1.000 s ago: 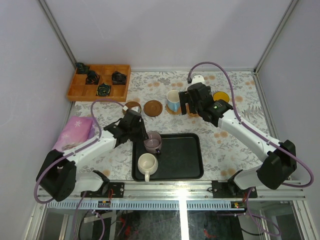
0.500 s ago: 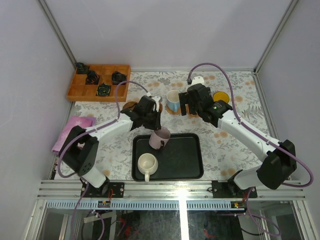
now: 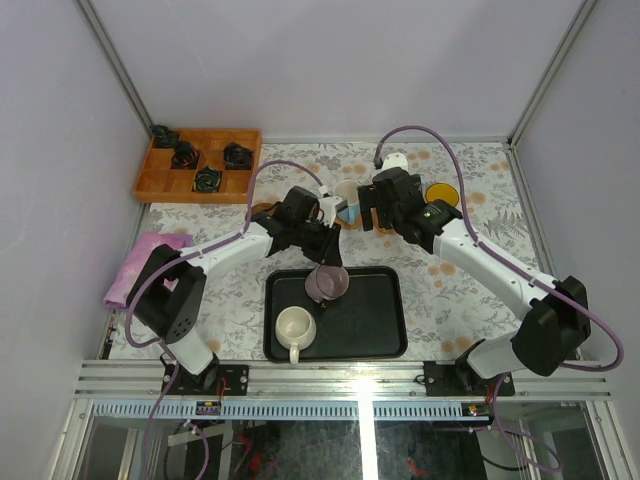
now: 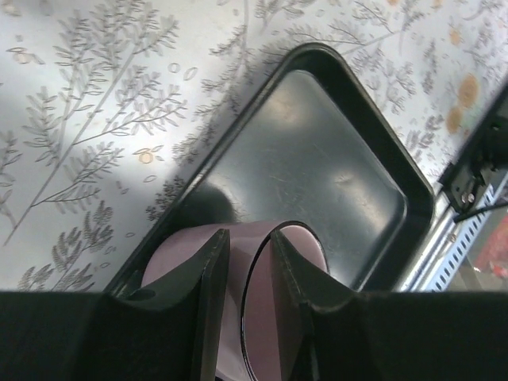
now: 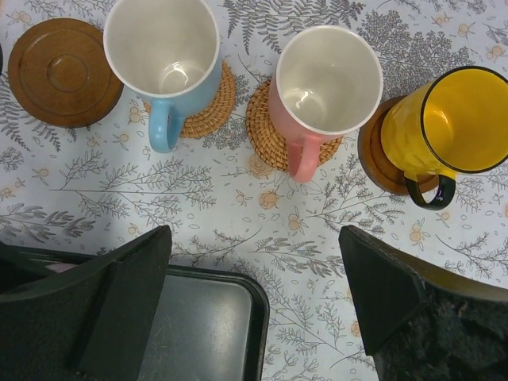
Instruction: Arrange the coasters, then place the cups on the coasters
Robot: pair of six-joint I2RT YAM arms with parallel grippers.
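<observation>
Mauve cup: gripped at the rim and lifted over the far-left part of the black tray; it looks tilted in the top view.
Left pincer: narrow, one finger inside the rim and one outside.
Right pincer: wide, holding nothing, above the bench by the tray's far edge.
Seated cups: blue cup, pink cup and yellow cup, each on a coaster.
Cream cup: on the tray.
Bare coaster: just left of the blue cup.
Step, judged: carrying the held cup to the right over the tray.
Advice: bring the cup upright, pass clear of the blue cup, keep it over the tray, seat the base flat, then release.
</observation>
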